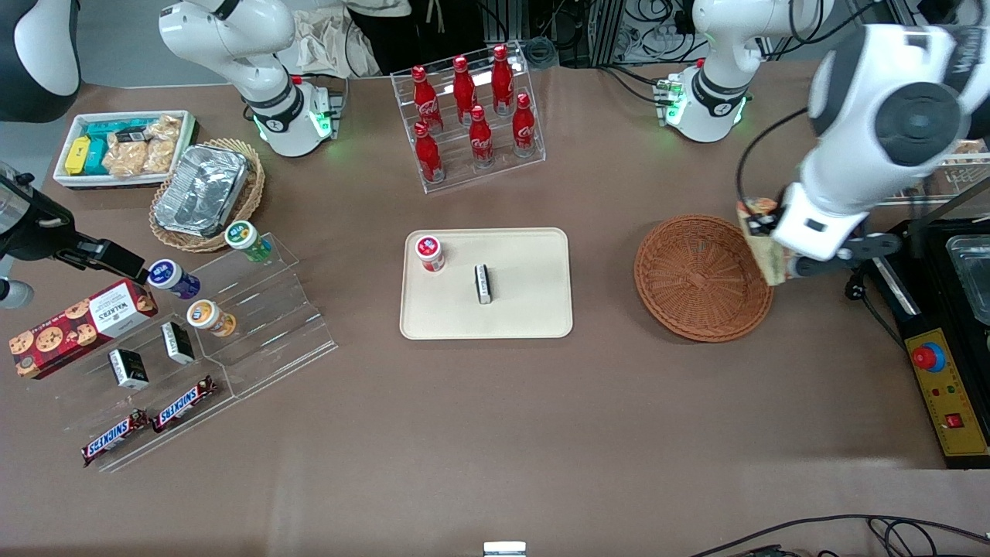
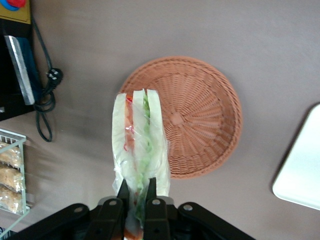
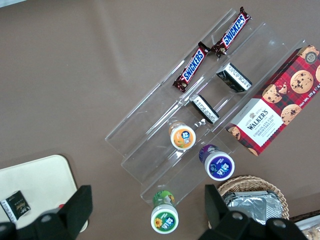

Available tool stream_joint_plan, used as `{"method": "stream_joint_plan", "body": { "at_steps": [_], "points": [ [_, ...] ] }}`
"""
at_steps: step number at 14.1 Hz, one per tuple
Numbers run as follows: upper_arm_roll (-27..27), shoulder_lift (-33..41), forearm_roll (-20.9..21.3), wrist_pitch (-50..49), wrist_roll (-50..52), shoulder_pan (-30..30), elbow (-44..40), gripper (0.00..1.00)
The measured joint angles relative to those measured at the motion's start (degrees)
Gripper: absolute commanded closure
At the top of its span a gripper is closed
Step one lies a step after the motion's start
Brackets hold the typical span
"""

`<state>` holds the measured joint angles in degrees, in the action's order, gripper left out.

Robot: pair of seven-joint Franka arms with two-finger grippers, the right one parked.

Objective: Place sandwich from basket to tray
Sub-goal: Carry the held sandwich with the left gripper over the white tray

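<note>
The gripper (image 2: 136, 192) is clamped on one corner of the wrapped sandwich (image 2: 139, 145), holding it in the air over the rim of the empty basket (image 1: 700, 275). That pinch looks thin — a quick swing toward the tray (image 1: 534, 309) could let it slip out early. It could also land on the small jar (image 1: 430, 253) or black packet (image 1: 483, 283) already there.

Six cola bottles (image 1: 473, 116), two Snickers bars (image 1: 151, 422), two wicker baskets (image 1: 700, 277), one tray (image 1: 534, 309)
</note>
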<state>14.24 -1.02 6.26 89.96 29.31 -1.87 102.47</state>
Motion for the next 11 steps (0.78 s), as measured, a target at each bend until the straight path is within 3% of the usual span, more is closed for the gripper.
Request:
{"method": "stream_joint_plan", "body": {
  "at_steps": [3, 6, 11],
  "points": [
    [1.0, -1.2, -0.8, -0.1, 5.0, -4.1, 0.0, 1.0],
    [0.9, -1.8, -5.7, 0.0, 6.0, -4.4, 0.0, 1.0],
    [1.1, -3.4, -6.7, 3.2, 6.8, -9.0, -0.2, 1.0]
  ]
}}
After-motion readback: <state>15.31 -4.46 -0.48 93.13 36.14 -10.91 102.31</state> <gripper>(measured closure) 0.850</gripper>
